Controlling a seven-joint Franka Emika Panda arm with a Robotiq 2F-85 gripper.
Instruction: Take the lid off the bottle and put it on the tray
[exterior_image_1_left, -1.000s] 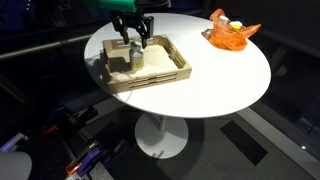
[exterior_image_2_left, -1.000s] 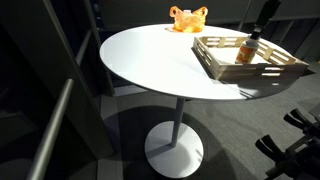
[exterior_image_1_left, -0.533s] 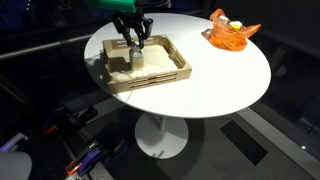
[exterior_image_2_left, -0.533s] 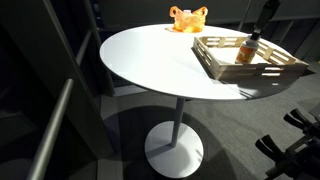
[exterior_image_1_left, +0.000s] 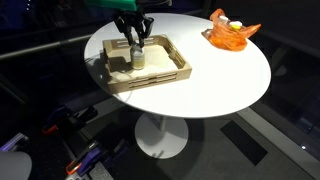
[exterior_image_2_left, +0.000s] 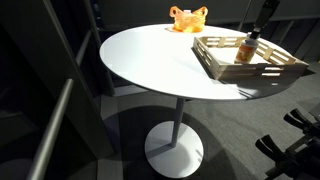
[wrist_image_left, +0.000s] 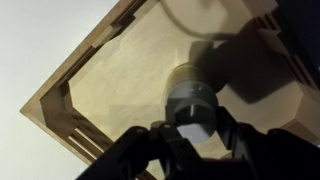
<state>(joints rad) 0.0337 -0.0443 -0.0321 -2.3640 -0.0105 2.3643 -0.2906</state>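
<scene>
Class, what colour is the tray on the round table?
The tray is pale tan wood, clearest in an exterior view.

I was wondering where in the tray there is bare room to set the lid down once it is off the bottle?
The tray floor is bare between the bottle and the rim nearest the orange object. It is crowded only at the bottle, where the gripper hangs. The white table is bare between the tray and the orange object.
</scene>
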